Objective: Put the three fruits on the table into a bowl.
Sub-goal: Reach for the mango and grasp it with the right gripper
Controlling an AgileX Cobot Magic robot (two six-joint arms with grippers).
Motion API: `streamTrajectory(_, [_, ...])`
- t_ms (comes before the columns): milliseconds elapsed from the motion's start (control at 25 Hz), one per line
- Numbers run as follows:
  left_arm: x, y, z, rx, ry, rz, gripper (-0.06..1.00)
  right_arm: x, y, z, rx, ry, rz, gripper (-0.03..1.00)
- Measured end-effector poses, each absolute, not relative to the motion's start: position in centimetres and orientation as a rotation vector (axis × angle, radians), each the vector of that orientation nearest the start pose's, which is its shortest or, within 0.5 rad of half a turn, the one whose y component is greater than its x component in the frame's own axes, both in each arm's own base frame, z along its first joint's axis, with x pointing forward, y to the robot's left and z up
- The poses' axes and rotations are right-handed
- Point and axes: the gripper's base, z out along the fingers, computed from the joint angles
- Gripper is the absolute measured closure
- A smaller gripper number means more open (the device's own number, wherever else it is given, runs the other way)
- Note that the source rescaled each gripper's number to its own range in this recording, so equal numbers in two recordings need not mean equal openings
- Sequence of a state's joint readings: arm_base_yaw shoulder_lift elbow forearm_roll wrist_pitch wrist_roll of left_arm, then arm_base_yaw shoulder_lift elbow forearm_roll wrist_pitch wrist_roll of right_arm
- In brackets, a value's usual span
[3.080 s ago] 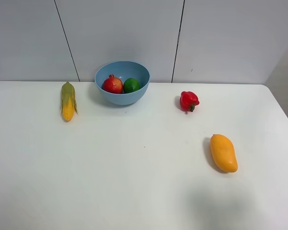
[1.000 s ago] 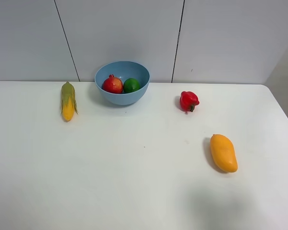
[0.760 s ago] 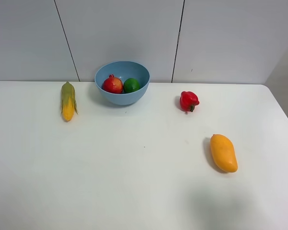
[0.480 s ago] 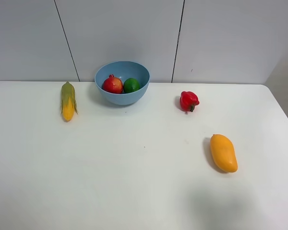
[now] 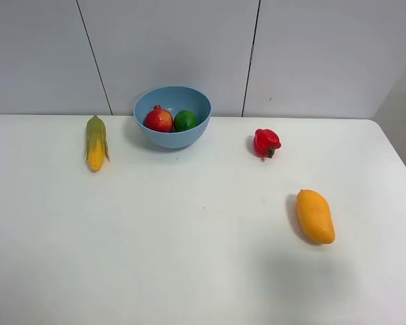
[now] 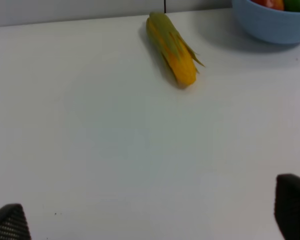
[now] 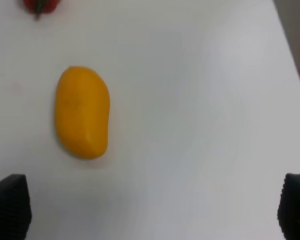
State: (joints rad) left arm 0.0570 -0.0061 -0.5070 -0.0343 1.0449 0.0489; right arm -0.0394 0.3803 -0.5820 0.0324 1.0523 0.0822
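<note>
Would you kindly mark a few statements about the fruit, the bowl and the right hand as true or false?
1. The pomegranate and the lime lie in the bowl. True.
2. The mango lies in the bowl too. False: it lies on the table, apart from the bowl.
3. The right hand grips the mango. False: its fingers stand wide apart and touch nothing.
4. The corn lies on the table, apart from the bowl. True.

The whole table (image 5: 189,271) is overlooked from high. Close wrist views are shared with it: corn cob (image 6: 172,50) ahead of left gripper (image 6: 150,215), mango (image 7: 82,112) ahead of right gripper (image 7: 151,205).
</note>
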Motion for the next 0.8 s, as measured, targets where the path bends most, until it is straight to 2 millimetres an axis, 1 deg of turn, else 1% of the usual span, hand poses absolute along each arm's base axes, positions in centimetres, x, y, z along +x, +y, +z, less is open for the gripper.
streamTrajectory(120, [-0.6,-0.3,28.0,-0.007,2.015,0.027,-0.03,8.7,0.1,30.6,0.161,2.439,0.086,-0.03])
streamTrajectory(240, [-0.6,-0.3,28.0,-0.007,2.015,0.027,-0.03,12.7,0.0,30.7,0.178,2.561,0.106,-0.03])
streamTrajectory(320, [-0.6,-0.3,28.0,-0.007,2.015,0.027,-0.03,15.5,0.2,30.0,0.197,2.636,0.138,-0.03])
streamTrajectory(400, [-0.6,-0.3,28.0,-0.007,2.015,0.027,-0.03,17.8,0.5,29.0,0.193,2.698,0.165,-0.03])
streamTrajectory(480, [-0.6,-0.3,28.0,-0.007,2.015,0.027,-0.03,20.0,1.1,27.4,0.17,2.772,0.178,-0.03])
streamTrajectory(680, [-0.6,-0.3,28.0,-0.007,2.015,0.027,-0.03,23.0,3.4,23.5,0.095,2.883,0.205,-0.03])
streamTrajectory(800, [-0.6,-0.3,28.0,-0.007,2.015,0.027,-0.03,24.3,4.4,21.6,0.109,2.916,0.21,-0.03])
